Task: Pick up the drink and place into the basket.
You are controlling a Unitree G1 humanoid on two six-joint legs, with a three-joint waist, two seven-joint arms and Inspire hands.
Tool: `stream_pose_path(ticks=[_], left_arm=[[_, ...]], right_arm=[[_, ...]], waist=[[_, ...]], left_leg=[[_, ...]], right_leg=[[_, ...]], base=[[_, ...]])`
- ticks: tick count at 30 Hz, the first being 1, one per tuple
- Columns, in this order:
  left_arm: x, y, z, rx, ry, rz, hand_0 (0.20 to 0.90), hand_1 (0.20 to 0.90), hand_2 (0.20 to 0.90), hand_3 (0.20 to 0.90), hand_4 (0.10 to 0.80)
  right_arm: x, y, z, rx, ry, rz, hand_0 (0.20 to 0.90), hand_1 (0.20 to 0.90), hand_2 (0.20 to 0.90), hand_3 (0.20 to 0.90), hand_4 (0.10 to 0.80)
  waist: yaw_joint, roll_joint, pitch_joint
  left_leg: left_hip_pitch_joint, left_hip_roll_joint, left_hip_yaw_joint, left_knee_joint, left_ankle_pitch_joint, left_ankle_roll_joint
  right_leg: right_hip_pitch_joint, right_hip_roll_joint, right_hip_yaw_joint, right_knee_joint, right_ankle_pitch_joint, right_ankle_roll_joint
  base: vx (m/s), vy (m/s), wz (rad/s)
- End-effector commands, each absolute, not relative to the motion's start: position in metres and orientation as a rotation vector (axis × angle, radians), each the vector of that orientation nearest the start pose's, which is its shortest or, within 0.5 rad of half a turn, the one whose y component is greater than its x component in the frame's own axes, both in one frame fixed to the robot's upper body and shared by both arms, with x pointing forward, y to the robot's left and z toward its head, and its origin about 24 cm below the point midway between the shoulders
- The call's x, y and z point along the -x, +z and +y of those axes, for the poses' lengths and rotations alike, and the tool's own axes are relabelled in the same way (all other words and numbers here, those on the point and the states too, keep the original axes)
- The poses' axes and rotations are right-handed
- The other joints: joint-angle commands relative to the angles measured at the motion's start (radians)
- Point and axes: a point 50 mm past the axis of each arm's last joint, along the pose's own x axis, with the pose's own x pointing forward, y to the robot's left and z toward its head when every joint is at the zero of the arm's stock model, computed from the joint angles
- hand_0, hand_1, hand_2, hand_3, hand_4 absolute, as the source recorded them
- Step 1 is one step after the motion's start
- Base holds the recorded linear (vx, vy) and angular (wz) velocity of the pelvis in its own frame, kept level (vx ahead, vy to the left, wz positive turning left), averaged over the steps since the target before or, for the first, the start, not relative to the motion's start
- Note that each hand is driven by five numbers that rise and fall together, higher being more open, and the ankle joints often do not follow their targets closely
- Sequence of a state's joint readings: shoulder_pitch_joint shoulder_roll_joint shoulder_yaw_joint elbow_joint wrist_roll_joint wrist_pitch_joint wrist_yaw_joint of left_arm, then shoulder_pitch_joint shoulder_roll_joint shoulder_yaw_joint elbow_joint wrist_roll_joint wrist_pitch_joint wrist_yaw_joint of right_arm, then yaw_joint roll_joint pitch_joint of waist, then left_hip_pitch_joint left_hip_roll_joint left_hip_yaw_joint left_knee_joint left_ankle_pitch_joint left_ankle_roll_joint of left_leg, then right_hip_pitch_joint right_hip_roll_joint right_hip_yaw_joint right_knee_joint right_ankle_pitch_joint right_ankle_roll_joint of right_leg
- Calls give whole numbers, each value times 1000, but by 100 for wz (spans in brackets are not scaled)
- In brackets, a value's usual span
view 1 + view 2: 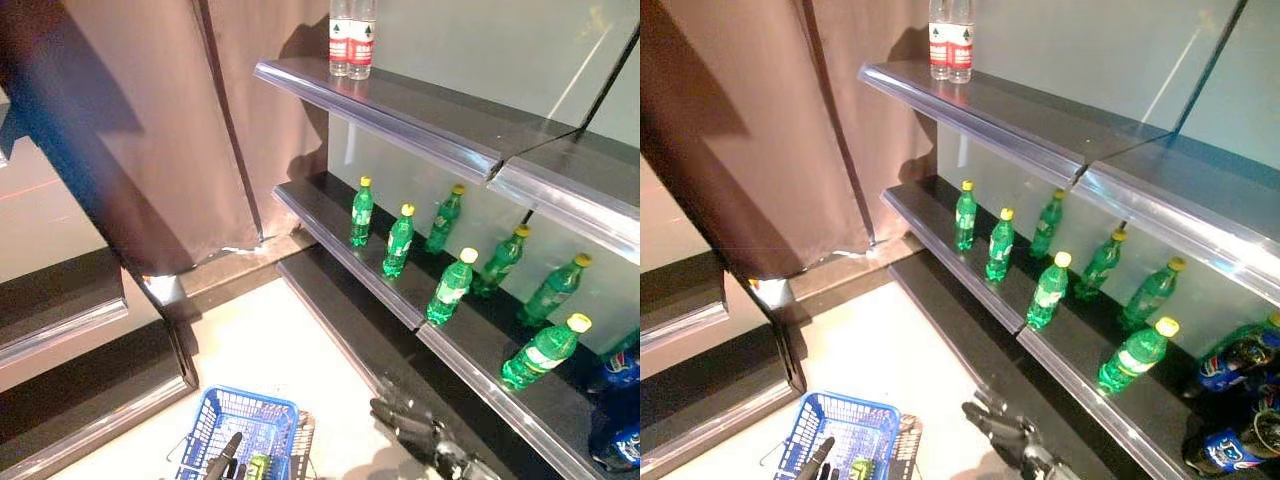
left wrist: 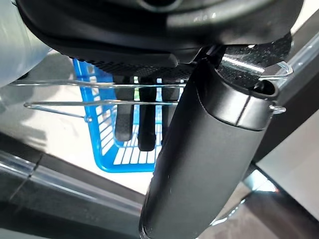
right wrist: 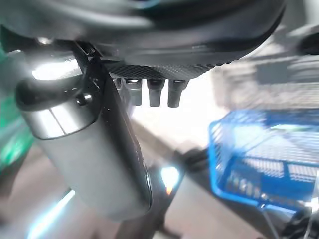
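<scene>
The blue plastic basket with thin wire handles (image 1: pixel 240 425) sat low down over the pale floor (image 1: pixel 265 345), at the bottom of the head views. The robot's left hand (image 1: pixel 222 462) was right at the basket's near edge. In its wrist view the dark fingers (image 2: pixel 144 129) were curled over the wire handles, so the hand had hold of the basket. A small green thing (image 1: pixel 259 466) showed at the basket's near edge beside that hand, but it was too small to tell what it was.

The right hand (image 1: pixel 415 425) was low on the right, in front of the dark bottom shelf (image 1: pixel 350 320). Its fingers were spread out and loose, and it had nothing in it.

The drinks were on the dark middle shelf (image 1: pixel 330 215). The green plastic bottles with yellow caps (image 1: pixel 399 240) stood there in two rows, apart from each other. The nearest one (image 1: pixel 543 351) stood upright. Dark bottles with blue labels (image 1: pixel 1230 365) were at the far right. Two clear water bottles with red labels (image 1: pixel 352 40) stood together on the shiny top shelf (image 1: pixel 400 110). A brown curtain (image 1: pixel 150 130) hung on the left.
</scene>
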State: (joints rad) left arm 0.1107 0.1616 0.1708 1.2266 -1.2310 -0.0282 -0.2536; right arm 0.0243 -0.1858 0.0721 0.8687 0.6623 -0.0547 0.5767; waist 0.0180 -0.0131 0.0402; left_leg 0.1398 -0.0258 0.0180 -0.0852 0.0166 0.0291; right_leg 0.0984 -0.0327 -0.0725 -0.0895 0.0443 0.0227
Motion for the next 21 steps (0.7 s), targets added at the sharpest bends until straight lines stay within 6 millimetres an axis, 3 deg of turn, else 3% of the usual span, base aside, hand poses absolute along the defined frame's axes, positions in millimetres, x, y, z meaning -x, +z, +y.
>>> stream_pose_path(ticks=[1,6,10,11,15,21], left_arm=[[-87,-156,229,1086,702,655,300,300,300,200,100],[-87,-154,231,1078,705,645,300,300,300,200,100],[-88,-152,235,1068,708,641,300,300,300,200,100],[-88,-152,236,1068,709,641,300,300,300,200,100],[-92,-150,238,1065,696,638,300,300,300,200,100],[-95,-149,238,1055,670,645,300,300,300,200,100]], right_arm=[[-223,-57,-181,-517,252,294,900,900,900,900,800],[-236,-20,-182,-378,255,121,900,900,900,900,800],[-243,26,-198,-69,170,-121,900,900,900,900,800],[-243,28,-198,-55,165,-131,900,900,900,900,800],[-238,78,-211,337,44,-421,900,900,900,900,800],[-231,112,-225,442,-65,-604,900,900,900,900,800]], waist=[[-8,-1,-20],[-23,-9,-17],[-42,-14,-14],[-43,-13,-14],[-57,-12,-9],[-72,-8,-3]], left_leg=[[-2,-55,0,13,-45,7],[-5,-55,1,11,-43,12],[-8,-54,6,9,-45,17],[-8,-54,7,9,-45,17],[-11,-54,13,7,-48,22],[-10,-55,23,8,-57,27]], right_leg=[[17,26,-15,31,-15,1],[9,28,2,27,-9,5],[1,30,22,26,-5,10],[0,30,23,26,-5,10],[-11,32,38,28,-3,16],[-19,36,60,33,-4,20]], base=[[0,0,0],[-2,-4,-1],[-8,-9,-14],[-11,-2,-11],[-21,2,-6],[-25,7,-14]])
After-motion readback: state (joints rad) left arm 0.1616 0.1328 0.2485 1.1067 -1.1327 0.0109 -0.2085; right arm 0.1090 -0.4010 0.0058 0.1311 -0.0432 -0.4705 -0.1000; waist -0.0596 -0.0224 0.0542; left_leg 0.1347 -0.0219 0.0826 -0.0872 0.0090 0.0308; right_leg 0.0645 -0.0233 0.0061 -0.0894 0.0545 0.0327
